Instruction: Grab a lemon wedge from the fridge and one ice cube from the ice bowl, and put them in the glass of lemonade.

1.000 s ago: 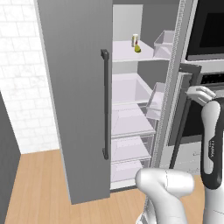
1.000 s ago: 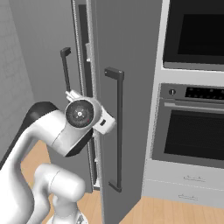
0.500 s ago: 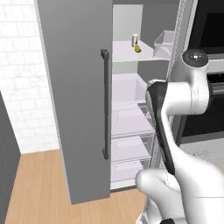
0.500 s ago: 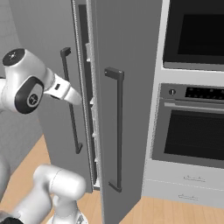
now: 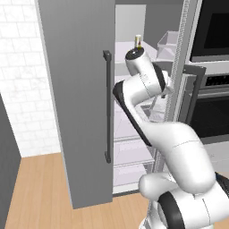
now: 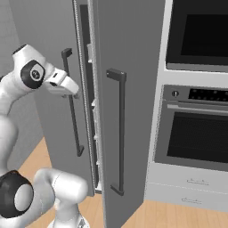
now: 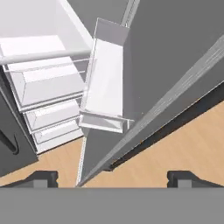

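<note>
Fridge [image 5: 80, 89] stands with its right door swung wide, white shelves and clear drawers showing inside. Up on the top shelf a small cream-and-red can [image 5: 138, 41] stands upright; whether the lemon wedge lies beside it cannot be told. Gripper [image 7: 112, 178], fingers spread wide and empty, looks down along the door bin [image 7: 107, 83].

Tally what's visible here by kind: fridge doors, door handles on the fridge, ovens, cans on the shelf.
Fridge doors: 2, the left door and the right door swung wide open
Fridge door handles: 2, the left handle and the right handle
Ovens: 2, the upper oven and the lower oven
Cans: 1, the can on the top shelf
Total: 7
</note>
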Motion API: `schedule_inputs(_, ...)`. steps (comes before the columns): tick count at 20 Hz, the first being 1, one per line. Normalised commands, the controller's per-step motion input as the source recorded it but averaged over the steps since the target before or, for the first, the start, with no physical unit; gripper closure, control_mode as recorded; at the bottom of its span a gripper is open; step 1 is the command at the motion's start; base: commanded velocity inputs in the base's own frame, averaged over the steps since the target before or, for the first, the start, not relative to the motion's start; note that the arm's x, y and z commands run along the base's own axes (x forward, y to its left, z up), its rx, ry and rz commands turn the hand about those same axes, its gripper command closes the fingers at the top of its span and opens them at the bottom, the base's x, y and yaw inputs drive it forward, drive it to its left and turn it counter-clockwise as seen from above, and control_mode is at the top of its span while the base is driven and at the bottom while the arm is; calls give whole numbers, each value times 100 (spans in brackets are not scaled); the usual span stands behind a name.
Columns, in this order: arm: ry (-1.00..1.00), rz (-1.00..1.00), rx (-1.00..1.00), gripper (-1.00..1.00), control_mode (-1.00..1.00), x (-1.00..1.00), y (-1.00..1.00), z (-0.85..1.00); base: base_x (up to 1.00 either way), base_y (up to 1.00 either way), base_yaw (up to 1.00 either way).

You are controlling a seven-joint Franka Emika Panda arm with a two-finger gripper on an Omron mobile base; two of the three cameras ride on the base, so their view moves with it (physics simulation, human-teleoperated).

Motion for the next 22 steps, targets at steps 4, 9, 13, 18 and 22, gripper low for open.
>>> schedule_inputs(4,43,-1,-26,-100,-100,85,0,-5,0,0,0)
schedule_inputs(9,-2,0,-16,-100,-100,24,-10,-43,0,0,0)
schedule_inputs(13,-27,0,-19,-100,-100,0,-9,-46,0,0,0)
schedule_inputs(18,-8,0,-21,-100,-100,8,-28,-9,0,0,0)
schedule_inputs(22,11,5,-16,-100,-100,7,-67,9,0,0,0)
